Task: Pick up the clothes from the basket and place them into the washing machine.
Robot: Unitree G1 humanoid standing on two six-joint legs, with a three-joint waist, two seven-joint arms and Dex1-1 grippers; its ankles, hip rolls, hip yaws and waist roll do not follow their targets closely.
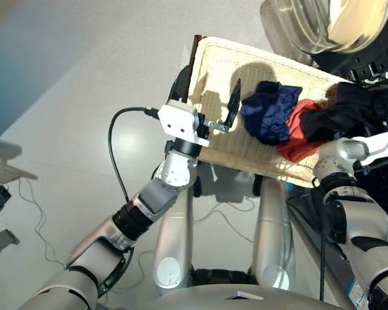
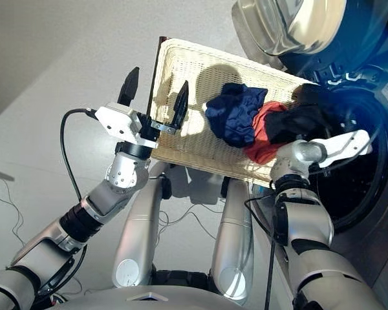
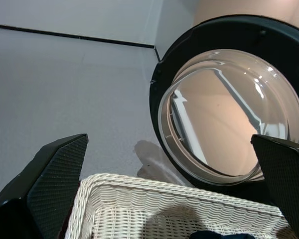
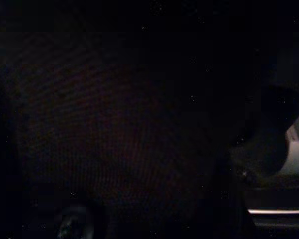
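Left gripper [image 2: 155, 97] hangs over the basket's [image 2: 200, 64] near-left corner, fingers spread, empty. Navy garment [image 2: 236, 113] and red garment [image 2: 264, 139] lie in the basket; black garment [image 2: 301, 119] drapes at the washing machine [image 2: 365, 148] opening. Right gripper's grasp is hidden, probably by cloth: cannot tell.

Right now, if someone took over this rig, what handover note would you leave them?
Left gripper: open, empty, at the basket's near left edge.
Right gripper: hidden at the washing machine's drum opening; the black garment lies bunched at that edge of the basket, grip unconfirmed.
Navy garment and red garment lie in the basket, touching.
The door is open.
Done: nothing visibly inside the drum.
Left: load all three.
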